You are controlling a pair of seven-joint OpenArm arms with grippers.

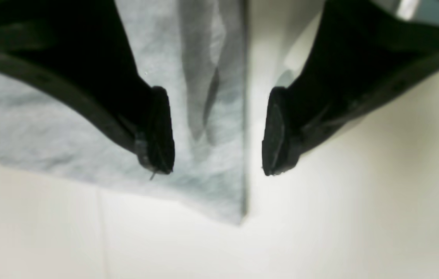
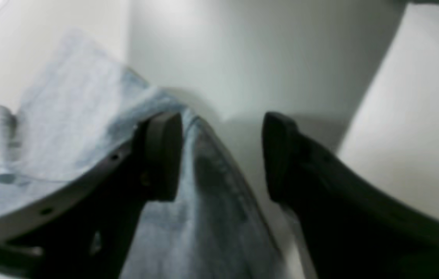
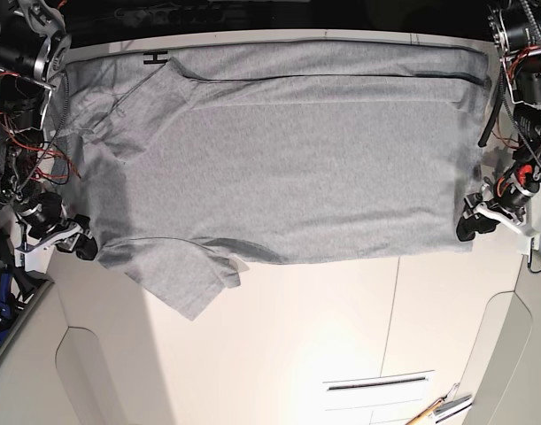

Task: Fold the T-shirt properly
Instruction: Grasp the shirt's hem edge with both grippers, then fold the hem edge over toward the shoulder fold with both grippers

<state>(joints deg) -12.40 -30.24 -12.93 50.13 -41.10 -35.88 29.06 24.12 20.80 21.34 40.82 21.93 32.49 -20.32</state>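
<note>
Your T-shirt (image 3: pixel 288 168) lies long-axis sideways between both arms; each wide, empty pincer, left (image 1: pixel 217 133) and right (image 2: pixel 222 155), straddles its near-edge corner.

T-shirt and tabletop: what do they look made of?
T-shirt: soft knit, probably cotton jersey; heathered grey fleck, matte, creases and stitched hems show.
Tabletop: smooth white panels, likely laminate or painted board; soft sheen, straight seams between panels.

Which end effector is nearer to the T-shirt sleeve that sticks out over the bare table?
Right. The right end effector sits just beside that sleeve; the left end effector is far across the T-shirt, at its hem corner.
</note>
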